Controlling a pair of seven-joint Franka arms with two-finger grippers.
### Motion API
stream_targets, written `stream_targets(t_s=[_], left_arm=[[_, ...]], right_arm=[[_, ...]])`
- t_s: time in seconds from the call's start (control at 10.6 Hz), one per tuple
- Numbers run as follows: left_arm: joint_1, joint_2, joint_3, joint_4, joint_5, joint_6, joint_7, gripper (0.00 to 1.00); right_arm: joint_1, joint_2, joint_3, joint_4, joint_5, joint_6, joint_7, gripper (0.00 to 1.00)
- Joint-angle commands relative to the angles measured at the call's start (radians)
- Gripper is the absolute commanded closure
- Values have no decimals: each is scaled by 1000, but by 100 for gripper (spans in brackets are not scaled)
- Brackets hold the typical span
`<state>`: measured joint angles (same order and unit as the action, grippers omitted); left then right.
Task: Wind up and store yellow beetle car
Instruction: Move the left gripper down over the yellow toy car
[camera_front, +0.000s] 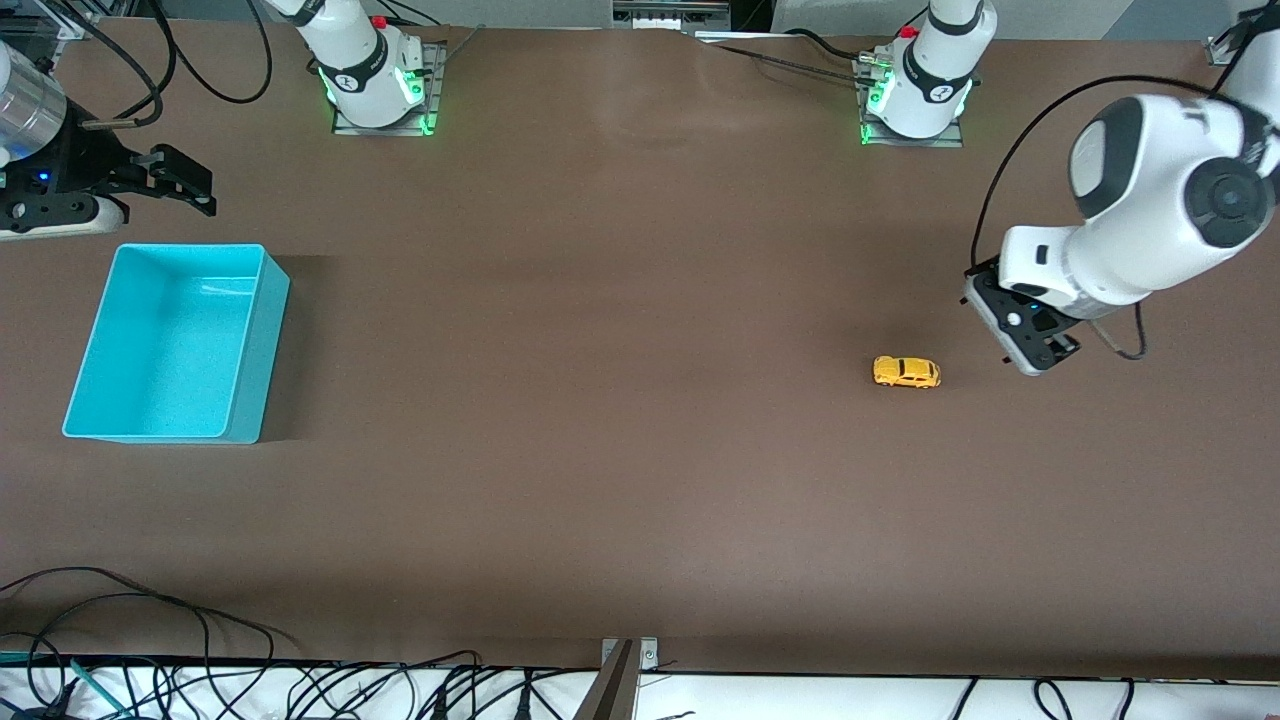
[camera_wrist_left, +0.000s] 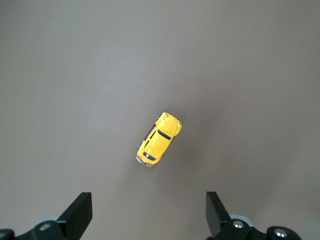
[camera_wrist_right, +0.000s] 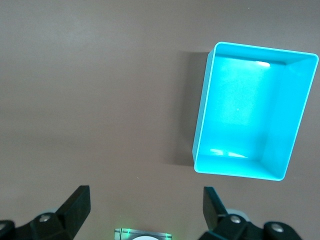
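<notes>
The yellow beetle car (camera_front: 906, 371) stands on its wheels on the brown table toward the left arm's end. It also shows in the left wrist view (camera_wrist_left: 159, 139). My left gripper (camera_front: 1045, 355) hangs over bare table beside the car, toward the left arm's end. It is open and empty (camera_wrist_left: 148, 210), and the car lies ahead of its fingers (camera_wrist_left: 80, 214), apart from them. My right gripper (camera_front: 198, 190) is open and empty (camera_wrist_right: 146, 205) over bare table near the turquoise bin.
The turquoise bin (camera_front: 268, 340) stands empty toward the right arm's end and also shows in the right wrist view (camera_wrist_right: 201, 125). The two arm bases (camera_front: 375, 75) (camera_front: 925, 85) stand at the table's edge farthest from the front camera. Cables (camera_front: 150, 620) lie along the nearest edge.
</notes>
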<state>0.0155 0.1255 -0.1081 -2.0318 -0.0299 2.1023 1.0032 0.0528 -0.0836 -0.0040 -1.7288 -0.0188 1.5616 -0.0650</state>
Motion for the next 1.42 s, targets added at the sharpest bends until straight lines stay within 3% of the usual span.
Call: stream_targets(t_s=[0.0,0.47,0.85,1.04,1.23,1.32], left_arm=[[-5,43,-1,-129,24,199,157,0],[-6,244,-2,-131,24,416,411,0],[-6,290,-10,-134,24,453,452,0],[3,287,-39,-151,24,453,454,7],[6,289,-42,-150,24,453,456,20],[6,287,-42,-150,25,453,456,20]], right_arm=[[2,12,-1,23,-13,-23,2,0],[4,10,4,23,-13,-25,2,0],[4,10,4,23,-13,-25,2,0],[4,10,4,23,-12,-25,2,0],[4,10,4,23,-12,-25,2,0],[5,10,4,23,-13,-25,2,0]])
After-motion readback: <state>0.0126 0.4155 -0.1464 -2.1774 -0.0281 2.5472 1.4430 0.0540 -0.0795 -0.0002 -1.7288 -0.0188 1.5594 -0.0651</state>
